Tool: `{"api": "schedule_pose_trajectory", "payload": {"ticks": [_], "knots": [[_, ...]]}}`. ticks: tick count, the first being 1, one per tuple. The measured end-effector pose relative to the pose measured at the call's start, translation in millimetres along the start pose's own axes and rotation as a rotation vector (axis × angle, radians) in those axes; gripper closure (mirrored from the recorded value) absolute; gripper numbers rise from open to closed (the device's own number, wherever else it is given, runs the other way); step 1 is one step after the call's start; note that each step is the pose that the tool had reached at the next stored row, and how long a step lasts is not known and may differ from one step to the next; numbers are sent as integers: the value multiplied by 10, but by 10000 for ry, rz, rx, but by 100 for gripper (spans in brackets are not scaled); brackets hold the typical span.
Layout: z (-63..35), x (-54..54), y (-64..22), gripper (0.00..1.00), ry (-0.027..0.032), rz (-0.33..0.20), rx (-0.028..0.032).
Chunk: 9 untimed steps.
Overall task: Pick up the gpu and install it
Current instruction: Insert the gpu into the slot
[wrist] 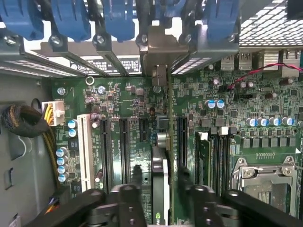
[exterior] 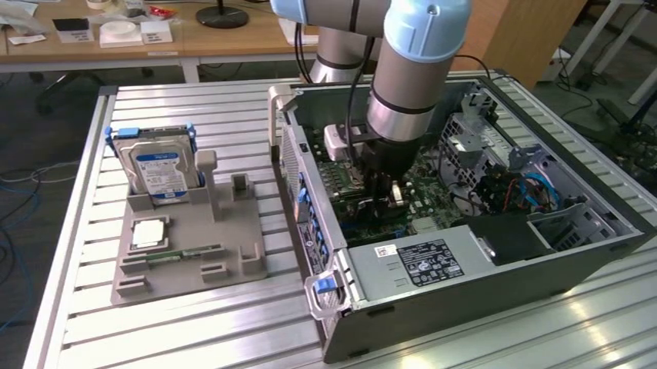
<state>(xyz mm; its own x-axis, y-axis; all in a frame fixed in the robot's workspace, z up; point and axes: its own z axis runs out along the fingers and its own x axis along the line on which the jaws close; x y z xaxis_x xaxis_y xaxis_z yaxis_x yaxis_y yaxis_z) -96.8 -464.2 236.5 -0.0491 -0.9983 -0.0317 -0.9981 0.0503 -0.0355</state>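
Note:
In the wrist view the gpu [wrist: 161, 189] stands on edge in a motherboard slot, its metal end bracket [wrist: 158, 45] up against the case's rear slot openings. My gripper [wrist: 160, 177] straddles the card. Its black fingers [wrist: 136, 176] stand a little off each face, so the jaws are open and hold nothing. In the exterior view my gripper [exterior: 385, 191] reaches straight down into the open computer case [exterior: 462, 300], over the motherboard [exterior: 431, 204]. The arm hides most of the card there.
Blue slot latches [wrist: 71, 19] line the case's rear wall. A memory stick [wrist: 203, 156] and the CPU socket [wrist: 265, 184] sit beside the card. On the exterior view's left, a grey fixture [exterior: 185, 261] holds a silver hard drive [exterior: 159, 165] and a small green stick [exterior: 185, 252].

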Motion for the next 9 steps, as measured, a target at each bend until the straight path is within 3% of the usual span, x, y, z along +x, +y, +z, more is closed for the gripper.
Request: {"api": "schedule_pose_trajectory", "payload": {"ticks": [2, 4, 5, 9], "knots": [[-1, 0, 0, 49, 2, 0, 0], [-1, 0, 0, 49, 2, 0, -1], [-1, 0, 0, 42, 2, 0, -1], [-7, 0, 0, 42, 5, 0, -3]]}}
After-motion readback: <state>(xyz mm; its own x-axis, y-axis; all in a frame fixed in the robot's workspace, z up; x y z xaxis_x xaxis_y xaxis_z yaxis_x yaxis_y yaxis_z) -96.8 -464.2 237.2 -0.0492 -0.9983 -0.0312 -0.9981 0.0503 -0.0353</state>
